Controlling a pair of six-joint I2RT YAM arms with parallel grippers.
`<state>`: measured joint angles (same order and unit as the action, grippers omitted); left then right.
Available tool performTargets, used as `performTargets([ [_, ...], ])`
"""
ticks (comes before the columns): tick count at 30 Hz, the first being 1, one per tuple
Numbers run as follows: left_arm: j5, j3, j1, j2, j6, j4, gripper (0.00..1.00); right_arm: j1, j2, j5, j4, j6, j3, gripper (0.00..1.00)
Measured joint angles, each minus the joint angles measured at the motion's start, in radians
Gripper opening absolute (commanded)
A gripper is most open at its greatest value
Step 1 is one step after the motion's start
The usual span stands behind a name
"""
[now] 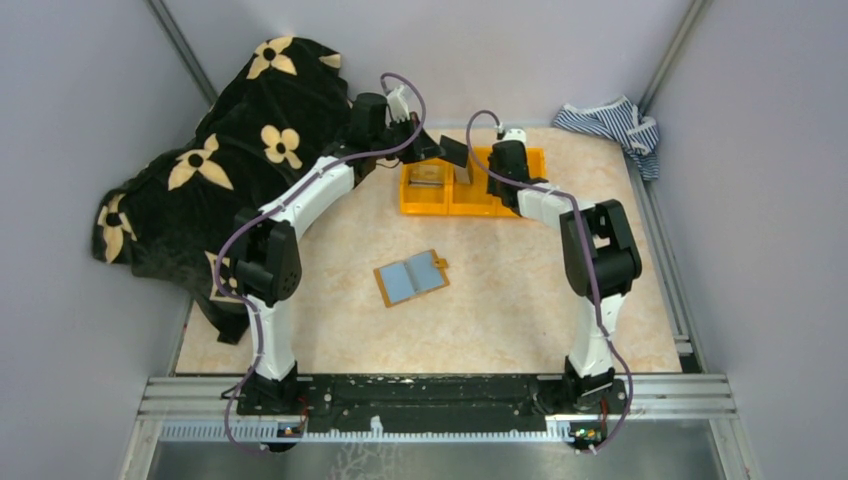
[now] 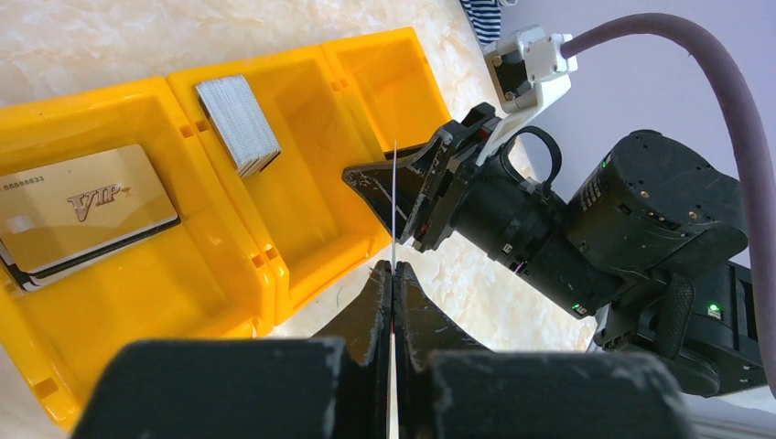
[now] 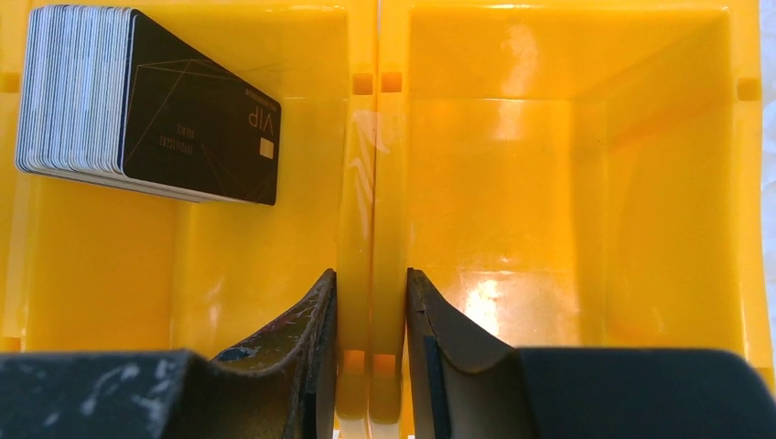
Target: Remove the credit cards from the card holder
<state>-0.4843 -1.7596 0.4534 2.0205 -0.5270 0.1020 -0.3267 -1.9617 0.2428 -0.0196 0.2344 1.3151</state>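
1. Now, your left gripper (image 2: 393,273) is clamped on one card (image 1: 457,150), held upright over the orange bin (image 1: 478,207) and edge-on to the left wrist camera.
2. Your right gripper (image 3: 371,366) has its jaws narrowly parted, astride the wall between the bin's middle and right compartments. You cannot tell whether they pinch it.
3. A card stack (image 3: 87,101) stands in the middle compartment, and a gold card (image 2: 82,206) lies in the left one.
4. The card holder (image 1: 410,279) lies open mid-table, nearer than the bin, well apart from both grippers.
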Motion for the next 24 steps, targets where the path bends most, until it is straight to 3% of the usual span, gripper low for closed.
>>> performTargets([
  [24, -0.014, 0.082, 0.006, -0.031, 0.001, -0.025, 0.00, -0.109, 0.259, 0.040, -0.054, 0.048, -0.337, 0.06],
])
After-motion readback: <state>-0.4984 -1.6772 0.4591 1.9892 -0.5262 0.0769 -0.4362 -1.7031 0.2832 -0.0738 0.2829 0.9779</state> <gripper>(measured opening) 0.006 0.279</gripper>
